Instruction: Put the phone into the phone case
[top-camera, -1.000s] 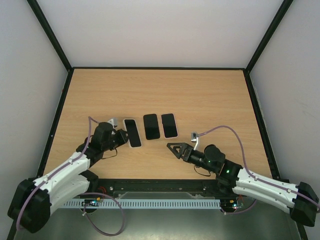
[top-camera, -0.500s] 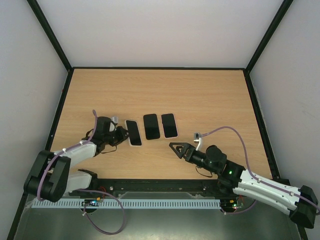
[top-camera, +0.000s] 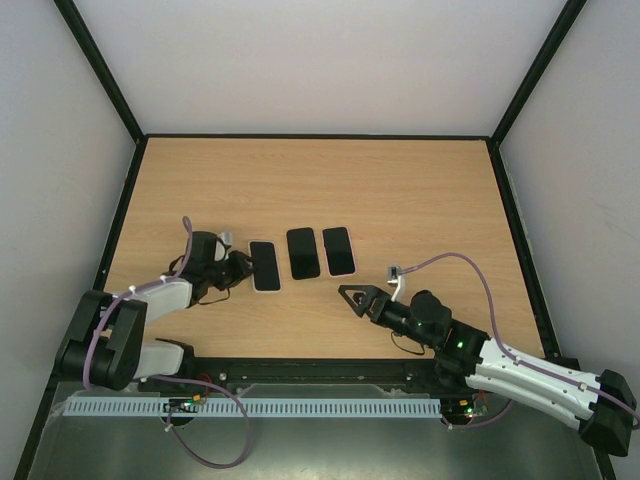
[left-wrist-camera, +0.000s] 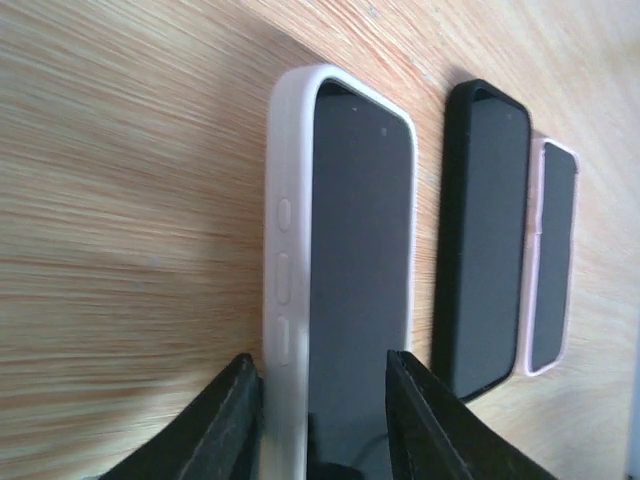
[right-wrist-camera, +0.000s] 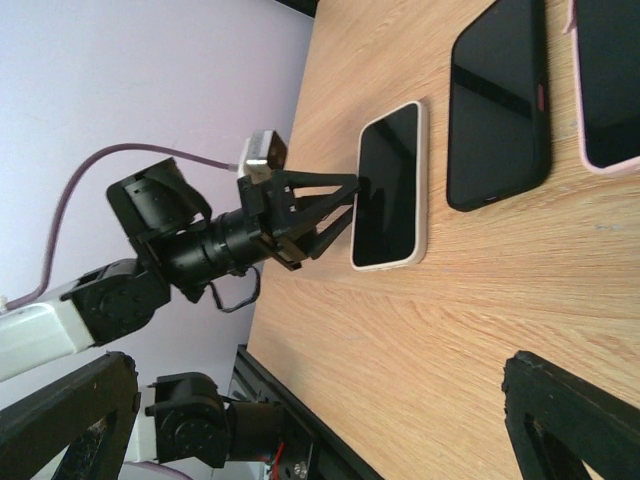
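Note:
The phone (top-camera: 264, 266) has a dark screen (left-wrist-camera: 350, 250) and sits inside a white case (left-wrist-camera: 285, 210). It lies flat at the left of a row of three, roughly parallel to the other two. My left gripper (top-camera: 243, 268) is low at its left edge. In the left wrist view the left gripper (left-wrist-camera: 320, 358) has its jaws a little apart, with the phone's near end showing between them, unclamped. The right wrist view also shows the phone (right-wrist-camera: 390, 185) with the left gripper (right-wrist-camera: 352, 198) at its edge. My right gripper (top-camera: 352, 297) hovers wide open and holds nothing.
A black-cased phone (top-camera: 303, 253) and a pink-cased phone (top-camera: 339, 250) lie just right of the white one. In the left wrist view the black one (left-wrist-camera: 485, 230) is a narrow gap away. Black frame rails edge the table.
The left jaws have parted from shut. The white-cased phone has turned slightly and lies straighter beside the others. The left arm has dropped lower, and the right arm shifted a little early on.

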